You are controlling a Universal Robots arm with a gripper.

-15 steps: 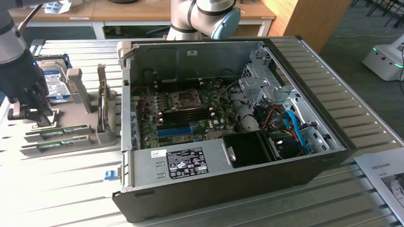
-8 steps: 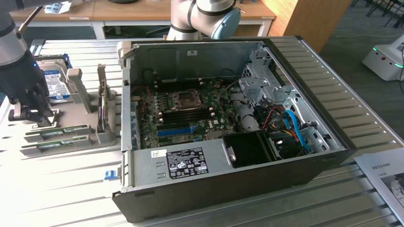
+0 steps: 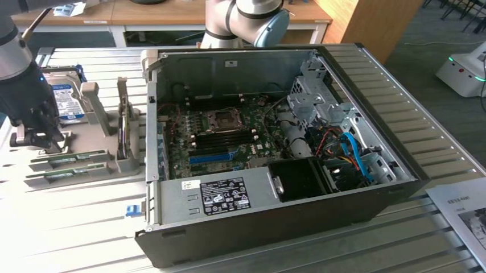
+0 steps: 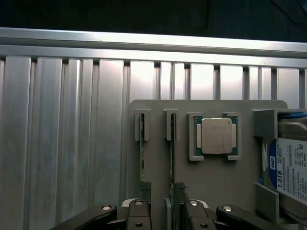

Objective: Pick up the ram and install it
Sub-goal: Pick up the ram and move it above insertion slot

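On the ribbed metal counter (image 4: pixel 72 143), the ram (image 4: pixel 171 158) stands edgewise in its grey tray (image 4: pixel 158 108). My claw (image 4: pixel 163 211) hangs partly open and empty over it. If misaligned, I'd risk knocking the neighbouring stick (image 4: pixel 141 158).

Here we are at the exterior view's left: our arm (image 3: pixel 17 68) stands steep, wrist pointing straight down, gripper (image 3: pixel 36 139) hanging low. Over to the wrist view, where the gripper (image 4: pixel 165 218) has its dark fingers (image 4: pixel 139 216) a narrow gap apart.
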